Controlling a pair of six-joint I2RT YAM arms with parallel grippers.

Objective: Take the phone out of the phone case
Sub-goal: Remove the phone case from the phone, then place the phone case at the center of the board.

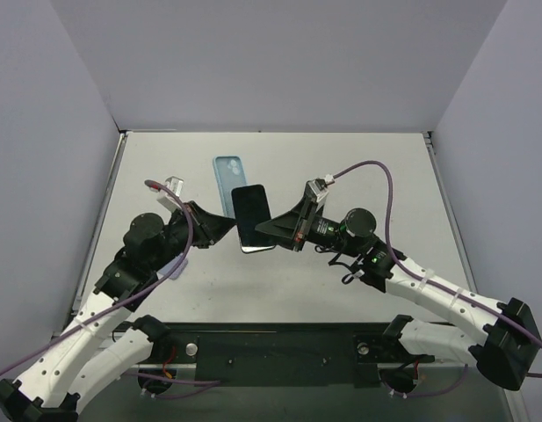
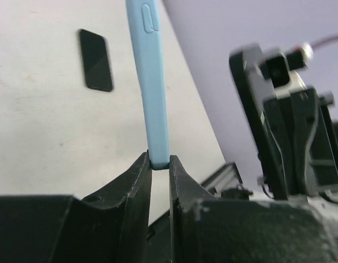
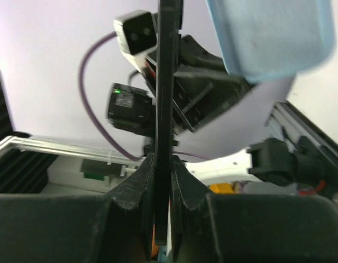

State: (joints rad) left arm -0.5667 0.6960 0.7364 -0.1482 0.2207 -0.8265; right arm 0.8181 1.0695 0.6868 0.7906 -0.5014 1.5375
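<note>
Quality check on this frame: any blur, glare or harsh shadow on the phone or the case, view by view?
Top external: even light, soft shadows, phone and case both sharp. Left wrist: case edge fairly crisp, background arm soft. Right wrist: case at upper right badly blurred; phone edge dark, little detail.

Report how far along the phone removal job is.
Done: the phone looks out of the blue case; each wrist view shows its item edge-on. In hand: the right gripper pinches the phone, and the left gripper pinches the blue case. Left: at most setting both down.
</note>
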